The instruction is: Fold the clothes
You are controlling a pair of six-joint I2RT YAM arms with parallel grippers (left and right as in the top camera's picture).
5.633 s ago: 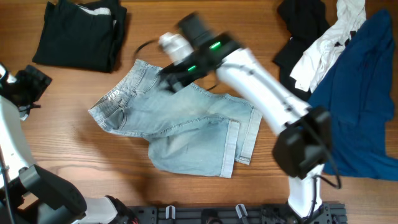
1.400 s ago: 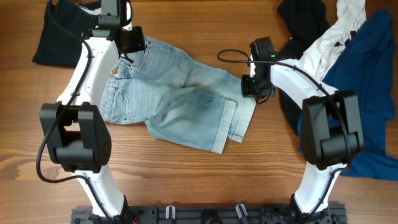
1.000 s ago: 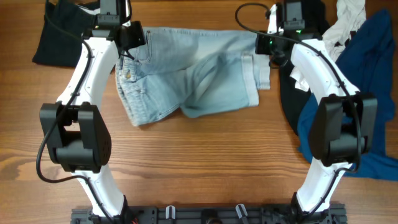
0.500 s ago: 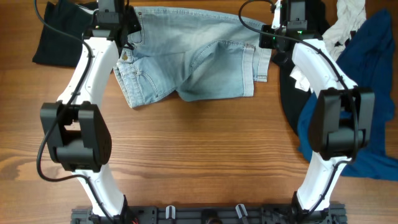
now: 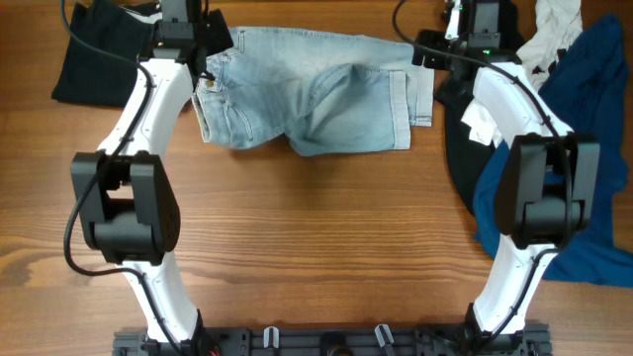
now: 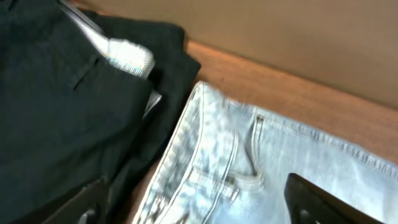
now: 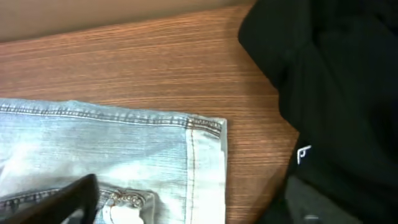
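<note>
The left jaws stand spread wide, one finger [image 6: 84, 208] low at each side of my left wrist view. They grip nothing and hang over the waistband of the pale denim shorts [image 6: 249, 168]. I cannot tell whether the tips touch the cloth. The right jaws are just as wide and hold nothing, poised above the hemmed leg corner beside a black garment [image 7: 336, 81].

From overhead, the left arm [image 5: 148, 109] and right arm [image 5: 519, 109] both reach from the near edge to the far edge of the wooden surface [image 5: 316, 237], wrists turned inward. The shorts lie rumpled between them, waistband to the left. A folded black piece [image 5: 94, 49] sits far left. White cloth [image 5: 554, 25] and deep-blue fabric [image 5: 584, 148] are heaped at the right.
</note>
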